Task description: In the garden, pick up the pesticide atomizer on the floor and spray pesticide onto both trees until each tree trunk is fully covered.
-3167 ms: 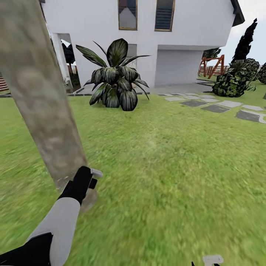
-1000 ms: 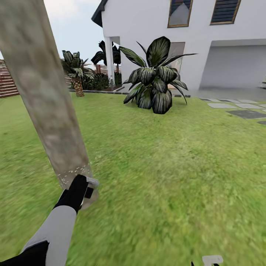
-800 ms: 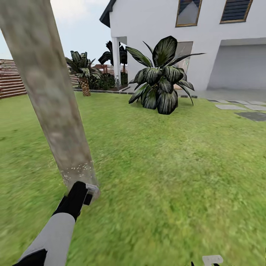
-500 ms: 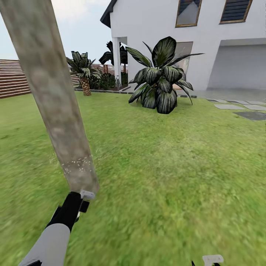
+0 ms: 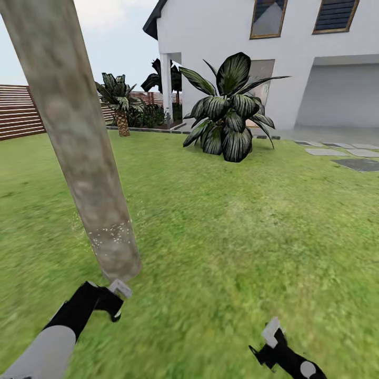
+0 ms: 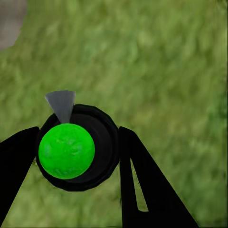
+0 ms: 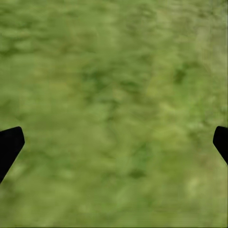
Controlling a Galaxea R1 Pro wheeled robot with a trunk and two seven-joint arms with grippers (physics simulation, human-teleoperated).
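One thick, mottled grey-brown tree trunk leans up through the left of the head view, with white specks on its lower part. Just below its base my left gripper is shut on the pesticide atomizer. In the left wrist view the atomizer is a round black bottle with a bright green top and a grey nozzle, held between the black fingers of the left gripper. My right gripper hangs open over the garden grass at the lower right; its fingertips stand far apart.
A big dark-leaved shrub stands ahead before the white house. Grey stepping slabs lie at the right. A short palm and a brown slat fence close the far left. Open lawn lies between.
The view swung left, then steadied. My left gripper with the atomizer drew back and down from the trunk's base. The right gripper rose into the head view.
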